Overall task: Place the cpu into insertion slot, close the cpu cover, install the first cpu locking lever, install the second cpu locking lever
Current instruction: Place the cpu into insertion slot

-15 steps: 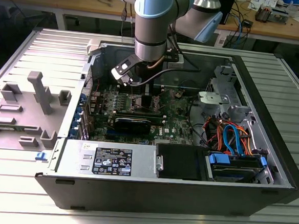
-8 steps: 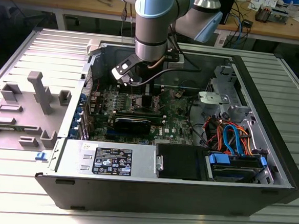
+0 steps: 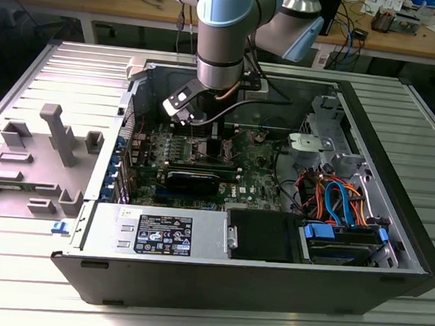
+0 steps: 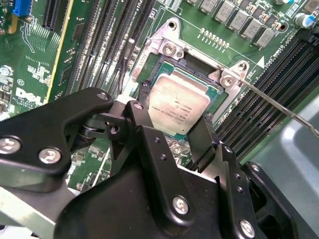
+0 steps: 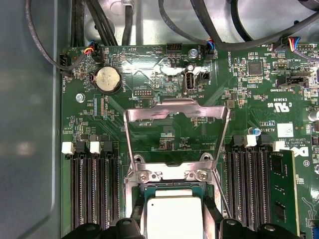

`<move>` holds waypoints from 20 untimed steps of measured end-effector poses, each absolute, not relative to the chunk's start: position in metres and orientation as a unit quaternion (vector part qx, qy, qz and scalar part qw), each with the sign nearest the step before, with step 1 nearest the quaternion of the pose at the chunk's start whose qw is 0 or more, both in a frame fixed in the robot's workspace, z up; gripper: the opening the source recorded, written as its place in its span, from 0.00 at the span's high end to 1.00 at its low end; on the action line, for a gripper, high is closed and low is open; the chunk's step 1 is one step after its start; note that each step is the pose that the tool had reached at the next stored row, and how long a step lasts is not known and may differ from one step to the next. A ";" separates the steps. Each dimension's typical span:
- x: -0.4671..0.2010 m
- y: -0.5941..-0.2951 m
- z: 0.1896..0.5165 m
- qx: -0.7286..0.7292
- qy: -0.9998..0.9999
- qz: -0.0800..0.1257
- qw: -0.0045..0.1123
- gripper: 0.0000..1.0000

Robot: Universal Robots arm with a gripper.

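Silver-grey, the cpu [image 4: 179,102] lies level over the slot [image 4: 194,67], the fingers [image 4: 141,117] closed on its three and nine o'clock edges, taking the raised cover [image 5: 177,104] as twelve; we should keep it square, never pressing.

White print on mobo [image 5: 99,129], label sticker [image 3: 164,234] w/ signs on PSU [image 3: 212,233]

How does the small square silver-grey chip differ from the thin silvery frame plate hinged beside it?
The cpu, a dull silver-grey chip, has a solid top; the cpu cover, a thin silvery frame plate, has a large open window. The cpu lies flat at the insertion slot; the cpu cover is swung open. The gripper holds the cpu; the cpu cover is untouched. Both are square and metallic.
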State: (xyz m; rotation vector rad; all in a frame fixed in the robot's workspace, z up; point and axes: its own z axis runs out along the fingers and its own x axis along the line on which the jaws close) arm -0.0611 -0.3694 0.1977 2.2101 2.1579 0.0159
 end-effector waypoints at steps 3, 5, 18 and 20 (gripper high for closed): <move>-0.061 -0.369 0.198 0.715 0.698 0.005 0.026 0.44; -0.061 -0.369 0.198 0.715 0.698 0.005 0.026 0.38; -0.061 -0.369 0.211 0.715 0.698 0.004 0.026 0.38; -0.061 -0.369 0.214 0.715 0.698 0.004 0.025 0.38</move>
